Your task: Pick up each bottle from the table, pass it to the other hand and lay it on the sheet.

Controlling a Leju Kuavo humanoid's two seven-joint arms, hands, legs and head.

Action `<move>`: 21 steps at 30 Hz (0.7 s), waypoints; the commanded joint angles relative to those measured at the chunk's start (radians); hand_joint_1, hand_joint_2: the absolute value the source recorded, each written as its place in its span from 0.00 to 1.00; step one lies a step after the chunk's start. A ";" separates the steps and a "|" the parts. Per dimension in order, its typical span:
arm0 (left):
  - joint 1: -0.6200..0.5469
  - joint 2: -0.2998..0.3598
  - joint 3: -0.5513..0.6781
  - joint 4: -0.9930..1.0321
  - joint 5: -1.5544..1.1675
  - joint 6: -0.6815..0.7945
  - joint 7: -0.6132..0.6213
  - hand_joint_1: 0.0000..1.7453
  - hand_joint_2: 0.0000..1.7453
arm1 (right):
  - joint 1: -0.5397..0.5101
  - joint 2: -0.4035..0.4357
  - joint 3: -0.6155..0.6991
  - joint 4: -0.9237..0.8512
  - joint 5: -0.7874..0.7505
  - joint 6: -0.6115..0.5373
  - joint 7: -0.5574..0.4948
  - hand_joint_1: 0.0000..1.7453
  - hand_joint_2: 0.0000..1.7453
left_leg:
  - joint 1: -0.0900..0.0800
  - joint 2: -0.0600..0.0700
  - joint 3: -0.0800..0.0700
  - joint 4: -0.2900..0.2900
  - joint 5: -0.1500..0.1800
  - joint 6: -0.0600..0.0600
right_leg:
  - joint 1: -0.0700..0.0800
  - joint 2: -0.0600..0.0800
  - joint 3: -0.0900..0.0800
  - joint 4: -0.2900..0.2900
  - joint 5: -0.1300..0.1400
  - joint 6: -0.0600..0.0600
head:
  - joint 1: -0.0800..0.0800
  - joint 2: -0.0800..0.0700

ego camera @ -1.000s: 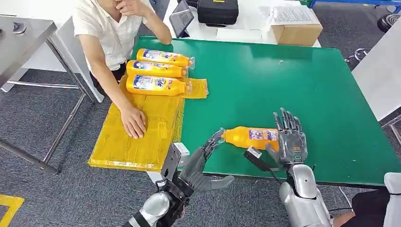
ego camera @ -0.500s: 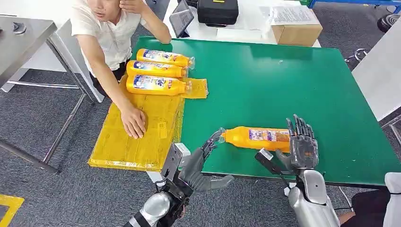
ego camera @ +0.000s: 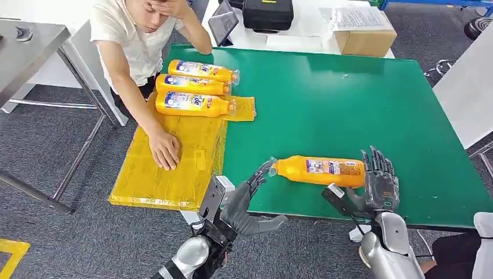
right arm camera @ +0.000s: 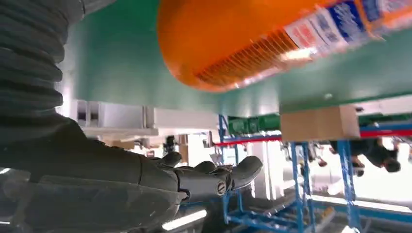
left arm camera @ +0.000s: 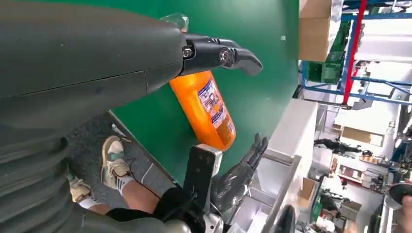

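Crosswise before me lay the orange bottle (ego camera: 318, 171) on the green table (ego camera: 349, 99), near the edge closest to me, its long axis running between my two hands: cap toward my left hand (ego camera: 247, 200), base toward my right hand (ego camera: 381, 185). My right hand stood just beside the base, fingers spread and upright, holding nothing. My left hand was spread too, fingertips at the cap, gripping nothing as far as I could tell. The yellow sheet (ego camera: 174, 157), bearing three other bottles (ego camera: 195, 87), lay off beyond the cap end, past my left hand. I judged the right hand better placed to grasp the body.
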 commanded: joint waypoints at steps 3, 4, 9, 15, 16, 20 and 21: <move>-0.048 0.025 -0.030 0.062 0.011 -0.010 0.023 0.00 1.00 | -0.141 -0.004 0.074 0.292 -0.048 0.018 0.006 0.00 1.00 | 0.001 0.002 0.003 -0.001 -0.001 -0.001 | 0.001 0.002 0.002 -0.001 0.000 -0.001 | 0.000 0.000; -0.050 0.024 -0.031 0.063 0.014 -0.013 0.025 0.00 1.00 | -0.149 -0.001 0.077 0.305 -0.051 0.023 0.008 0.00 1.00 | 0.001 0.003 0.006 -0.001 -0.002 -0.002 | 0.001 0.003 0.005 -0.001 -0.001 -0.002 | 0.000 0.000; -0.058 0.021 -0.040 0.070 0.031 -0.024 0.036 0.00 1.00 | -0.202 0.025 0.105 0.410 -0.066 0.053 0.016 0.00 1.00 | 0.001 0.003 0.004 -0.001 -0.001 -0.002 | 0.001 0.003 0.003 -0.001 0.000 -0.002 | 0.000 0.000; -0.064 0.027 -0.049 0.071 0.051 -0.040 0.049 0.00 1.00 | -0.222 0.024 0.131 0.464 -0.056 0.068 0.012 0.00 1.00 | 0.001 0.002 0.004 -0.001 0.000 -0.001 | 0.001 0.001 0.004 -0.001 0.000 -0.002 | 0.000 0.000; -0.064 0.027 -0.049 0.071 0.051 -0.040 0.049 0.00 1.00 | -0.222 0.024 0.131 0.464 -0.056 0.068 0.012 0.00 1.00 | 0.001 0.002 0.007 -0.001 -0.001 -0.002 | 0.001 0.002 0.006 -0.002 0.000 -0.002 | 0.000 0.000; -0.068 0.028 -0.053 0.074 0.059 -0.045 0.052 0.00 1.00 | -0.229 0.024 0.143 0.470 -0.046 0.043 0.012 0.00 1.00 | 0.001 0.003 0.008 -0.001 0.000 -0.002 | 0.001 0.002 0.007 -0.001 0.000 -0.002 | 0.000 0.000; -0.071 0.028 -0.057 0.076 0.060 -0.045 0.051 0.00 1.00 | -0.237 0.027 0.156 0.477 -0.031 0.023 0.021 0.00 1.00 | 0.001 0.003 0.008 -0.001 0.000 -0.001 | 0.001 0.002 0.007 -0.001 0.000 -0.001 | 0.000 0.000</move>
